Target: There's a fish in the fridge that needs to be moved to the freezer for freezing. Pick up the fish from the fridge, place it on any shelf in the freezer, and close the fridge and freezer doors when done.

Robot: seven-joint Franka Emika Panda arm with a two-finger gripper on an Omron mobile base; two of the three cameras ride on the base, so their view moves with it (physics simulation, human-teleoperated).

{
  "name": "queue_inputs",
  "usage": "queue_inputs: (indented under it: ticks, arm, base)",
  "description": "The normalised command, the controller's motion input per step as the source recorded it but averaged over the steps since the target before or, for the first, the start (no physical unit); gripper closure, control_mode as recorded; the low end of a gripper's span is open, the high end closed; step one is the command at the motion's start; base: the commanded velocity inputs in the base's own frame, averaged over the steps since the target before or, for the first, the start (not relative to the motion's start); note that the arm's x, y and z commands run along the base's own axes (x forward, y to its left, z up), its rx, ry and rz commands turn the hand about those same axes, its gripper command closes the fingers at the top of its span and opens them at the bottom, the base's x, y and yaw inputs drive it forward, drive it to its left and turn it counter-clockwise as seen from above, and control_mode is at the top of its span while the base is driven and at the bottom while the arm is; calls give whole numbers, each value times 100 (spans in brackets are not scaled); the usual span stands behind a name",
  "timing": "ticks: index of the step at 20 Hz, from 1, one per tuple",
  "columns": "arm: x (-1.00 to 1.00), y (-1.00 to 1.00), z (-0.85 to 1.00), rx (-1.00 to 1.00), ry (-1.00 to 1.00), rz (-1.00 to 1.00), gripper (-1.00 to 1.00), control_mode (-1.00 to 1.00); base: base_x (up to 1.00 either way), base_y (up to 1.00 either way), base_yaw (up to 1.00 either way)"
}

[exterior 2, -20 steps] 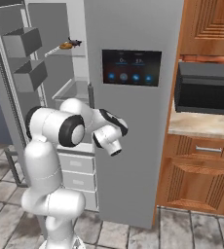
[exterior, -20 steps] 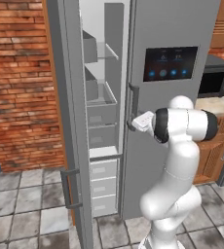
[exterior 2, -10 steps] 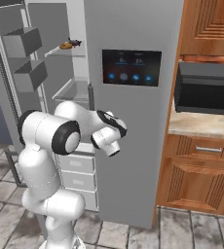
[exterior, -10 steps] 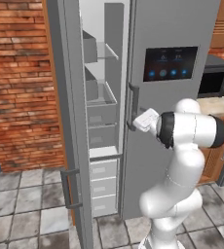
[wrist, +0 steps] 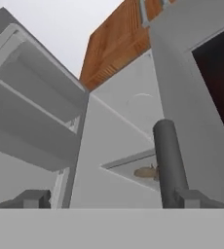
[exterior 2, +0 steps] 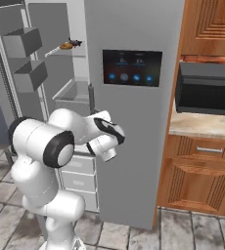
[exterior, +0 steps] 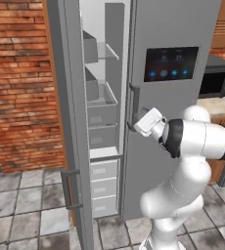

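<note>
The fish (exterior 2: pixel 68 45) lies on a high shelf inside the open freezer (exterior: pixel 102 105), the narrower left half of the grey unit. In the hand view the fish (wrist: pixel 145 171) shows small, past the handle. The fridge (exterior 2: pixel 134 122) door is shut, with a dark screen (exterior: pixel 170 63) on it. My gripper (exterior: pixel 133 126) is open at the lower end of the fridge door's dark handle (exterior: pixel 135 105). In the hand view the gripper (wrist: pixel 111 199) has the handle (wrist: pixel 165 160) close to its right fingertip, and nothing is gripped. The freezer door (exterior 2: pixel 7 63) stands wide open.
Grey bins (exterior 2: pixel 22 41) hang inside the open freezer door. White drawers (exterior: pixel 104 185) fill the freezer's bottom. A brick wall (exterior: pixel 16 83) is on the left. To the right are a black microwave (exterior 2: pixel 207 88), a counter (exterior 2: pixel 202 124) and wooden cabinets (exterior 2: pixel 197 180).
My hand has stayed by the fridge door handle while the arm's elbow swung outward, away from the unit. The jaws remain wide and the doors have not moved.
</note>
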Motion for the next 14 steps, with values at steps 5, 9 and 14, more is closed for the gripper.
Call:
queue_inputs:
  ticks: [5, 9, 14]
  arm:
    - [-75, -4, 56, 0, 0, -9, -100, -100]
    - [-47, -2, 100, 0, 14, -3, -100, -100]
    - [-27, 0, 100, -2, 25, 0, -100, -100]
  base:
    - [0, 0, 0]
    - [0, 0, 0]
    - [0, 0, 0]
